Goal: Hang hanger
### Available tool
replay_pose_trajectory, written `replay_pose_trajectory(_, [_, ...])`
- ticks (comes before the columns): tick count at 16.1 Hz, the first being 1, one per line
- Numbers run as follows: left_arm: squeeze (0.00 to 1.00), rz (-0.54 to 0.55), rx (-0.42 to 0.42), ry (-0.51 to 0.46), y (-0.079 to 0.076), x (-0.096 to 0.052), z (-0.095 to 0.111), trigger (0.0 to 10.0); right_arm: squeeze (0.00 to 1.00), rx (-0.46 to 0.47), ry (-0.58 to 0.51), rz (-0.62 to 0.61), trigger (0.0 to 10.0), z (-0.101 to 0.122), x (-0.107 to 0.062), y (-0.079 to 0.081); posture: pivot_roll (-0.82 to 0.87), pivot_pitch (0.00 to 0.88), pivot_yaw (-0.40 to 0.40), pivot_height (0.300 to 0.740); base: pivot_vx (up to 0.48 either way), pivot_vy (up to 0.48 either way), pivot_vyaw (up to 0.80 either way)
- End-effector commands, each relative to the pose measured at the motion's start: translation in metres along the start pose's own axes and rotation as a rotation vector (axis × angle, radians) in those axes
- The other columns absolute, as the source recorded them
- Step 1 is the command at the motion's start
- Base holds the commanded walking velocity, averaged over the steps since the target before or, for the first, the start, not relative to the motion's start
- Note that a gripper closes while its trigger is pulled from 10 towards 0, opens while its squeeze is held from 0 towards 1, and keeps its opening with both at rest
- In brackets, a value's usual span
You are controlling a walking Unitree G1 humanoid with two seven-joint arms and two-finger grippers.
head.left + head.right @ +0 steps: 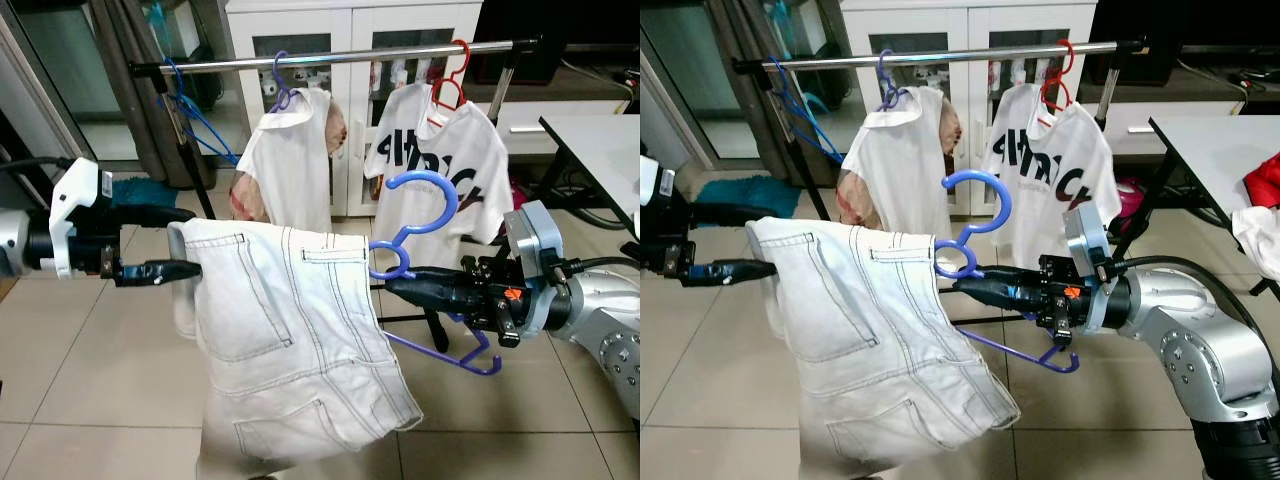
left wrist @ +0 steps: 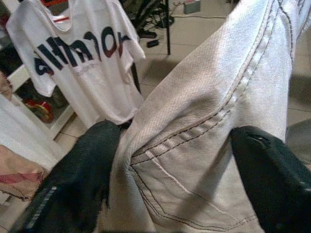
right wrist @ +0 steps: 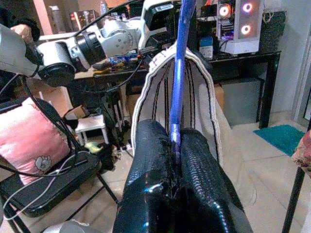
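White jeans [image 1: 290,330] drape over a blue hanger [image 1: 425,215], held between both arms in front of the rail [image 1: 340,55]. Right gripper [image 1: 975,285] is clamped on the hanger just below its hook; left gripper [image 1: 165,270] reaches to the jeans' far edge, its fingers [image 2: 82,179] straddling the cloth, though whether they pinch it I cannot tell. Likely risks: the heavy jeans sliding off the tilted hanger, or the hook missing the rail between the two hung shirts [image 1: 455,160]. A cabinet [image 1: 345,30] stands behind, contents unclear.
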State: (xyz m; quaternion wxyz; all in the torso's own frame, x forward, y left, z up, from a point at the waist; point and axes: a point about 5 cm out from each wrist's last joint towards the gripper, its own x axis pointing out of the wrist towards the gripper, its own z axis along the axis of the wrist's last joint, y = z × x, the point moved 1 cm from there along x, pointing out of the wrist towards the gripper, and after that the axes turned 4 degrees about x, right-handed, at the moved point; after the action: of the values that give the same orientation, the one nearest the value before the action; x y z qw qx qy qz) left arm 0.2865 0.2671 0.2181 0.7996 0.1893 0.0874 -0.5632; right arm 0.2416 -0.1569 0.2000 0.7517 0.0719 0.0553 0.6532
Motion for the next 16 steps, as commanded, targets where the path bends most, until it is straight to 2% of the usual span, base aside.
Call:
replay_pose_trajectory(1, [0.00,-0.017,0.006,0.014,0.0027,-0.0031,0.0027,0.0,0.00,-0.061,-0.032,0.074,10.0,0.0152,0.0059,0.0082,-0.08,0.000,0.109,0.740,0.000,0.000,0.00])
replay_pose_trajectory(8, [0.00,-0.053,-0.043,0.017,0.0047,-0.0081,0.0018,0.0,0.00,-0.061,-0.035,0.072,10.0,0.0146,0.0080,0.0055,-0.07,0.000,0.102,0.740,0.000,0.000,0.00])
replay_pose_trajectory(16, [0.00,-0.038,-0.099,-0.009,0.0047,-0.0115,-0.0021,0.0,0.00,-0.061,-0.049,0.064,10.0,0.0157,0.0084,0.0036,-0.07,0.000,0.098,0.740,0.000,0.000,0.00])
